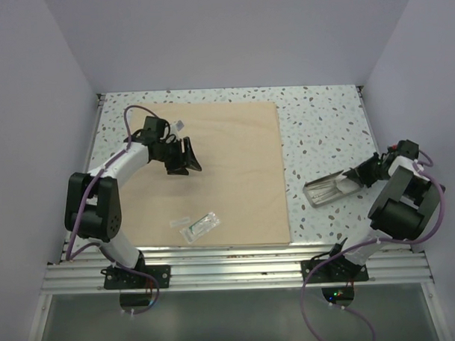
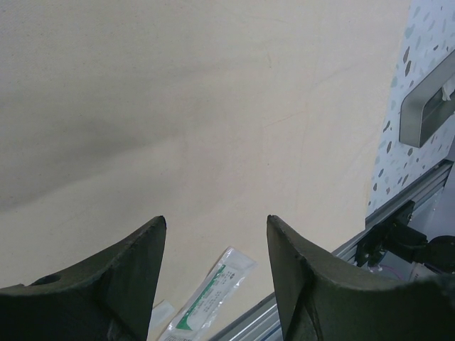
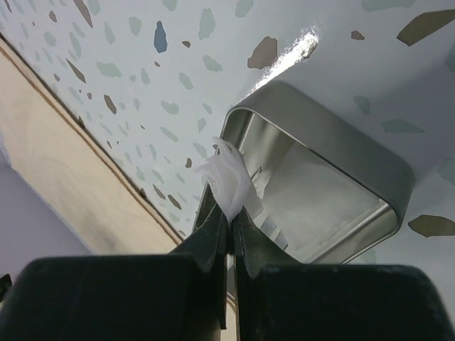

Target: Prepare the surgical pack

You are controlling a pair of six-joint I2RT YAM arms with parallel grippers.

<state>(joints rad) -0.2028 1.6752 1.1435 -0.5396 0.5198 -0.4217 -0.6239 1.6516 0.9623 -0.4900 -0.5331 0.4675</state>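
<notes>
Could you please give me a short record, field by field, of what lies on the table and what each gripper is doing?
board: tan wood, square, lying flat on the speckled table
pouch: small and clear, lying on the board near its near edge
tray: metal, on the bare table right of the board, not touching it
left gripper: open and empty, above the board
right gripper: shut on a small white scrap at the tray's rim; what it is, I cannot tell
</notes>
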